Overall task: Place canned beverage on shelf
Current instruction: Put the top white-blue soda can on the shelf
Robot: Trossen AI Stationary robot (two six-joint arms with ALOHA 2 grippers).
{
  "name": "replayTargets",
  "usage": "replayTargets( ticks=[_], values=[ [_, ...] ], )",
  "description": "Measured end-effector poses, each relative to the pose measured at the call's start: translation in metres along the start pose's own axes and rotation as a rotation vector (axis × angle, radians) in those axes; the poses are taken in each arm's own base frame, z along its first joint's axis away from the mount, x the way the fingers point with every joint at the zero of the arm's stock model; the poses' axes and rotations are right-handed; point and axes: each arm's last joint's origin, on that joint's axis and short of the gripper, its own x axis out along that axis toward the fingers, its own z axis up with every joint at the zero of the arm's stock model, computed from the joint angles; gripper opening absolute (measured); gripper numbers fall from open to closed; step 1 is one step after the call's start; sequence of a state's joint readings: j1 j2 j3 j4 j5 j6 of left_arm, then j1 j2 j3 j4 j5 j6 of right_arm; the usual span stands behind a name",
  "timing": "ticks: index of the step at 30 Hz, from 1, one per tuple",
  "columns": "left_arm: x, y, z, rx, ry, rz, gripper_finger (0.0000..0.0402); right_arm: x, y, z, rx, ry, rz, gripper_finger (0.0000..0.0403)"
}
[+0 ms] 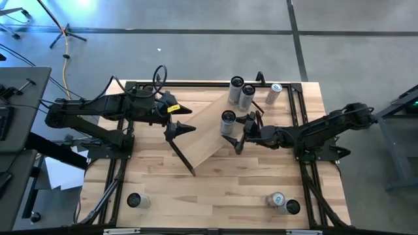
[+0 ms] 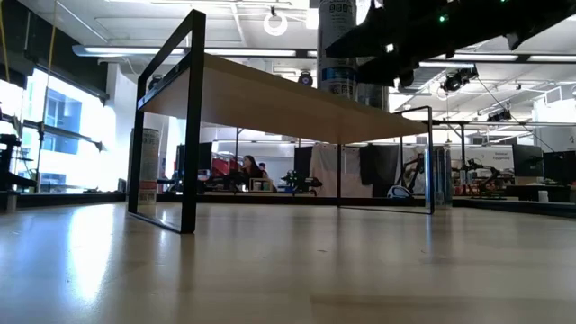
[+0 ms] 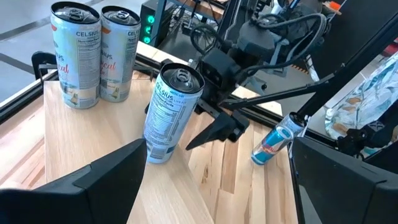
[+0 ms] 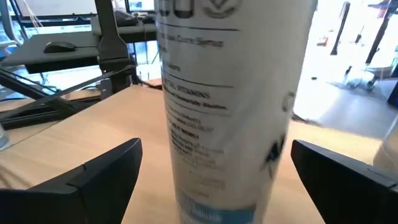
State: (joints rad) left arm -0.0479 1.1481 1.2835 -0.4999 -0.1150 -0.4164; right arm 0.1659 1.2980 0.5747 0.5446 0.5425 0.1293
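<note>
Now right gripper (image 1: 236, 135) open around can (image 1: 227, 122) on shelf (image 1: 206, 134) edge

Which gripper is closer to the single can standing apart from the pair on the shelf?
The right. The right gripper has its open fingers on either side of the single can on the shelf, not touching it; the left gripper waits open across the board.

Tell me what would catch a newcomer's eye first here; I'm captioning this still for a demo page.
The pale wood shelf lies slantwise across the table's middle, with three tall Celsius cans standing on it: two side by side at its far end and a third can alone nearer the middle. The right gripper sits open around that third can, fingers clear of it, while the left gripper, also open, hovers over the shelf's other half.
</note>
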Motion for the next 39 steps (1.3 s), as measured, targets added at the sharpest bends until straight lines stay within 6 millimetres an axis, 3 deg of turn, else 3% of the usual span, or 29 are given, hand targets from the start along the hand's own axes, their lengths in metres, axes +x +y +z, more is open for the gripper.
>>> replayTargets(
  ticks=[22,31,39],
  values=[
    [0.000,0.000,0.000,0.025,0.005,0.002,0.0370,-0.073,-0.018,0.018,0.162,0.195,0.053,0.0399],
    [0.000,0.000,0.000,0.077,0.005,0.002,0.0370,-0.076,-0.016,0.019,0.243,0.235,0.164,0.0399],
    [0.000,-0.002,-0.001,0.058,0.005,-0.004,0.0370,-0.076,-0.010,0.032,0.394,0.163,0.311,0.0396]
  ],
)
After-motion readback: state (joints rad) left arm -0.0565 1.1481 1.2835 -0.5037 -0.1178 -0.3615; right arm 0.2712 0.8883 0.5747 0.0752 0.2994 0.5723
